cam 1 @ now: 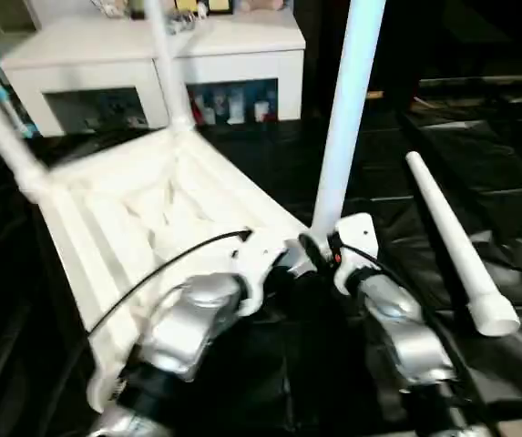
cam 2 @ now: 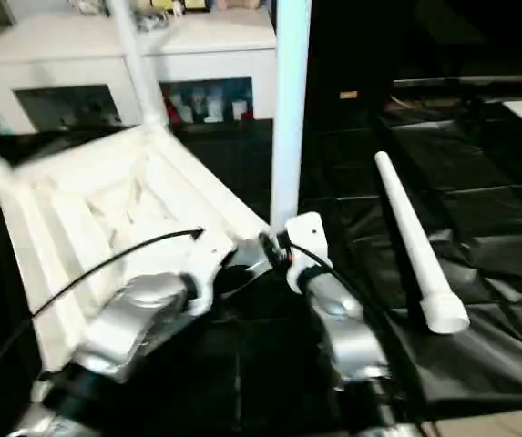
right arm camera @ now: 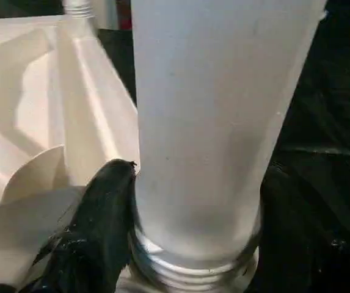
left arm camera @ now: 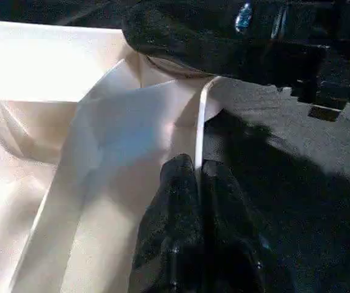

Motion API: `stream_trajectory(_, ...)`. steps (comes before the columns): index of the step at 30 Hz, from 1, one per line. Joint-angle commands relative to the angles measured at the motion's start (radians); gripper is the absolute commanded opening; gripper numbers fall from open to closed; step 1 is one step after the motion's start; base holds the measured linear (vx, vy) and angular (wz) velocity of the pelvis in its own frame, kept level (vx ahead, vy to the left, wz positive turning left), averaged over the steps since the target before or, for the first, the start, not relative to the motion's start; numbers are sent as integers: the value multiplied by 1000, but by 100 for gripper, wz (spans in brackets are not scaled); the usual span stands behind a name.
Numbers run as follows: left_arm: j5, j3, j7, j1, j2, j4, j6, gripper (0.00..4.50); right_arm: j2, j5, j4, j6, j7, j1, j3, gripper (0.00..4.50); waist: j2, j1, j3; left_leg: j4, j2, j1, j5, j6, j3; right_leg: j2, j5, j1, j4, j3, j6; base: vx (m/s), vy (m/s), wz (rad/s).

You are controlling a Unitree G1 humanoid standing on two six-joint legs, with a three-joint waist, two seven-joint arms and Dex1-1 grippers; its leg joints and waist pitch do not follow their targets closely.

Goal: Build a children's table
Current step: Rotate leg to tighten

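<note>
While the overturned tabletop (cam 1: 133,218) lies ribs-up on the black floor sheet (cam 1: 479,200) with 2 legs already standing in its far corners, a 3rd leg (cam 1: 347,100) rises upright at the near corner socket, the right gripper (right arm camera: 193,232) closed around its threaded base. The left gripper (left arm camera: 198,177) pinches the tabletop's rim. A 4th leg (cam 1: 456,246) lies loose nearby. Tilted, the threads could jam crooked.

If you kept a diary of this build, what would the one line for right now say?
stage: third leg going in | right gripper: shut on upright leg at near corner socket | left gripper: pinching tabletop rim | spare leg: lying on black sheet
</note>
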Motion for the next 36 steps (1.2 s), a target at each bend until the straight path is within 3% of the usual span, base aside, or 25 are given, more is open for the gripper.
stream_trajectory(1, 4, 77, 98, -1, -4, 76, -45, 0, 47, 17, 78, 13, 7, 2, 22, 264, -29, -3, -31, -77, 40, -5, -234, 79, -22, -76, -448, 32, -102, 45, -105, 0, 0, 0)
stream_trajectory(5, 8, 84, 117, -21, -3, 96, -47, 0, 66, 43, 111, -26, 32, -22, 7, 264, -28, -3, -29, -78, 38, 1, -277, 66, -24, -80, -548, 26, -113, 42, -77, 0, 0, 0)
stream_trajectory(6, 7, 84, 118, -22, 0, 96, -47, 0, 65, 48, 111, -28, 38, -25, 4, 320, -33, -2, -31, -80, 38, 0, -276, 65, -24, -80, -554, 27, -113, 42, -71, 0, 0, 0)
stream_trajectory(7, 5, 83, 115, -24, 6, 93, -48, 0, 62, 49, 113, -34, 42, -32, 2, 334, -31, -1, -30, -81, 39, -1, -277, 65, -25, -81, -557, 26, -113, 42, -70, 0, 0, 0)
stream_trajectory(11, 1, 78, 93, -20, 25, 86, -67, 0, 43, 34, 103, -46, 54, -37, 12, 362, -32, -13, -31, -88, 40, -21, -267, 57, -33, -82, -529, 39, -106, 38, -64, 0, 0, 0)
stream_trajectory(14, -11, 60, 16, 3, 66, 46, -78, 0, -7, -1, 28, -84, 87, -11, 37, 377, -35, -20, -28, -83, 40, -12, -265, 69, -27, -81, -512, 28, -110, 43, -81, 0, 0, 0)
stream_trajectory(16, -25, 39, -59, 25, 108, -3, -69, 0, -44, 23, -53, -87, 145, 18, 33, 377, -40, -15, -26, -85, 46, -12, -242, 82, -25, -81, -484, 25, -106, 48, -89, 0, 0, 0)
stream_trajectory(18, -29, 36, -74, 30, 120, -16, -60, 0, -56, 31, -76, -88, 165, 26, 32, 377, -40, -15, -24, -87, 49, -15, -224, 89, -25, -79, -431, 28, -100, 49, -108, 0, 0, 0)
stream_trajectory(20, -42, 24, -135, 42, 171, -51, -58, 0, -114, 71, -164, -90, 260, 50, 24, 377, -47, -13, -22, -86, 50, -11, -222, 94, -21, -77, -408, 27, -99, 51, -121, 0, 0, 0)
stream_trajectory(22, -54, 20, -173, 48, 204, -73, -57, 0, -160, 95, -216, -78, 323, 64, 18, 377, -43, -8, -25, -86, 56, -13, -182, 101, -23, -79, -337, 31, -87, 53, -147, 0, 0, 0)
stream_trajectory(23, -56, 24, -176, 54, 221, -83, -53, 0, -215, 136, -258, -41, 394, 84, 14, 377, -49, -6, -28, -83, 55, -14, -161, 109, -22, -78, -289, 39, -81, 51, -168, 0, 0, 0)
stream_trajectory(25, -60, 28, -179, 57, 227, -84, -54, 0, -252, 163, -282, -12, 446, 101, 18, 377, -47, 0, -31, -79, 58, -11, -140, 117, -20, -79, -242, 39, -77, 53, -185, 0, 0, 0)
stream_trajectory(26, -63, 28, -191, 60, 236, -88, -59, 0, -291, 192, -306, 17, 510, 120, 29, 377, -47, 2, -31, -78, 57, -16, -126, 125, -20, -79, -210, 44, -72, 52, -199, 0, 0, 0)
stream_trajectory(27, -71, 23, -216, 62, 247, -100, -67, 0, -327, 225, -334, 52, 583, 138, 41, 377, -43, 5, -40, -73, 56, -12, -109, 137, -18, -79, -164, 49, -68, 52, -215, 57, 23, 1)
stream_trajectory(29, -80, 19, -234, 61, 251, -112, -60, 0, -350, 255, -348, 83, 640, 147, 48, 377, -34, 7, -39, -70, 57, -16, -92, 150, -19, -80, -115, 49, -64, 52, -238, 0, 0, 0)
stream_trajectory(30, -81, 17, -239, 57, 252, -113, -57, 0, -352, 259, -341, 82, 653, 144, 48, 377, -24, 7, -37, -71, 57, -15, -97, 150, -19, -80, -116, 46, -66, 51, -243, 0, 0, 0)
stream_trajectory(32, -94, 0, -272, 60, 270, -153, -34, 0, -347, 231, -307, 68, 657, 115, 67, 377, -37, 1, -35, -71, 55, -14, -135, 136, -16, -80, -183, 48, -74, 50, -244, 0, 0, 0)
stream_trajectory(33, -114, -3, -296, 61, 277, -181, -20, 0, -341, 217, -295, 63, 648, 94, 72, 377, -54, -2, -23, -77, 56, -16, -147, 125, -16, -81, -238, 43, -79, 51, -231, 0, 0, 0)
stream_trajectory(34, -124, -1, -306, 60, 279, -191, -16, 0, -335, 216, -289, 63, 644, 84, 71, 377, -45, 1, -23, -77, 56, -14, -152, 117, -18, -82, -266, 43, -76, 52, -227, 0, 0, 0)
stream_trajectory(35, -133, -4, -325, 65, 288, -197, -22, 0, -322, 210, -262, 44, 631, 62, 72, 377, -53, 0, -23, -76, 57, -8, -160, 106, -15, -81, -300, 37, -81, 53, -219, 0, 0, 0)
stream_trajectory(36, -136, -7, -337, 69, 295, -199, -28, 0, -315, 206, -244, 30, 622, 49, 74, 377, -49, 1, -21, -77, 57, -9, -161, 100, -17, -81, -309, 37, -79, 52, -218, 0, 0, 0)
